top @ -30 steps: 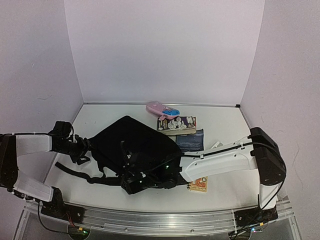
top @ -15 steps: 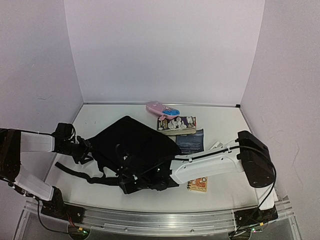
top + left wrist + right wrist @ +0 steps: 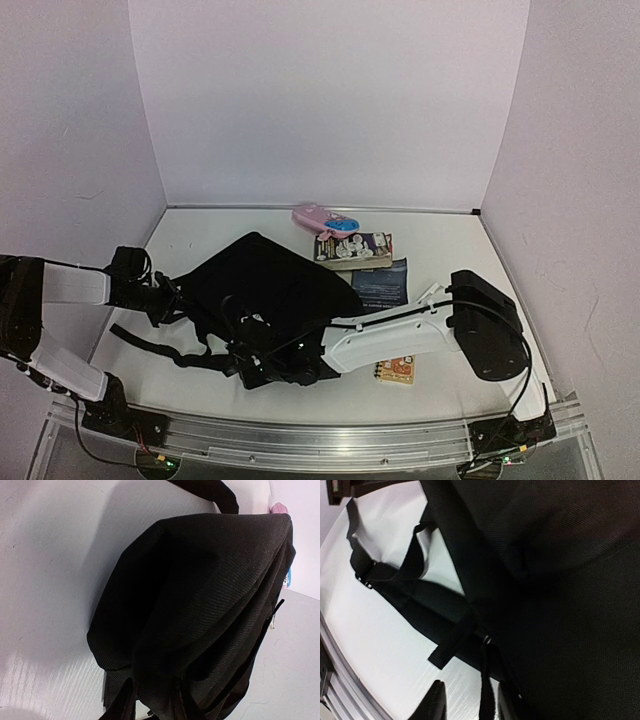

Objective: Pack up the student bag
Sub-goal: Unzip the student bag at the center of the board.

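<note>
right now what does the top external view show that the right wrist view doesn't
Only top external: pink case, book, dark-blue pouch and orange booklet beside the student bag. Only right wrist: a metal strap buckle close up, with a strap between the open fingers of the right gripper. Both: that bag and its straps on the white table.

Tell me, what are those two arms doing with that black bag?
They are packing the student bag, which lies on the table. The left gripper is at its left edge. The right gripper hovers open over a strap at the near edge. The pink case and a book lie outside it.
</note>
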`<state>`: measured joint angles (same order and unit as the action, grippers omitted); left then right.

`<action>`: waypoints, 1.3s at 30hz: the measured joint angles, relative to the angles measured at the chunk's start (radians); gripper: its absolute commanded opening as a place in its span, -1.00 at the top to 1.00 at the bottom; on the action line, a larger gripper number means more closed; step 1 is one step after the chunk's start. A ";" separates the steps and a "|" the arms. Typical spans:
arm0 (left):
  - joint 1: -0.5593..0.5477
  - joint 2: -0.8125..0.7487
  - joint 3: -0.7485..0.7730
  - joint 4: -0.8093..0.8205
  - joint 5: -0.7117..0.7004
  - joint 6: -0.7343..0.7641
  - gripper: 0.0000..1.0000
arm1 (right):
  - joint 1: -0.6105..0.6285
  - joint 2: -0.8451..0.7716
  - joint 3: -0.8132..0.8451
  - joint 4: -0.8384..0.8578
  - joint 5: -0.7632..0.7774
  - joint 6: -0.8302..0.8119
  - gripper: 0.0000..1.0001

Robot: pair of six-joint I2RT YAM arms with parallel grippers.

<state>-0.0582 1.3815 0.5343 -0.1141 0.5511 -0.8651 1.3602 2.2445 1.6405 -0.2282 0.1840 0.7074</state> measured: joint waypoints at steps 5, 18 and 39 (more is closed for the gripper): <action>0.000 0.011 0.000 0.014 0.004 -0.003 0.93 | 0.000 0.010 0.010 -0.012 0.040 0.007 0.99; -0.007 0.027 0.015 -0.001 -0.021 0.004 1.00 | 0.000 -0.066 -0.100 -0.003 0.078 0.032 1.00; 0.031 0.211 0.185 -0.052 -0.072 0.126 0.85 | -0.022 -0.407 -0.493 0.038 -0.025 0.250 1.00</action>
<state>-0.0277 1.5927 0.7194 -0.1664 0.4788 -0.7387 1.3385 1.8375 1.1473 -0.1902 0.1591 0.9578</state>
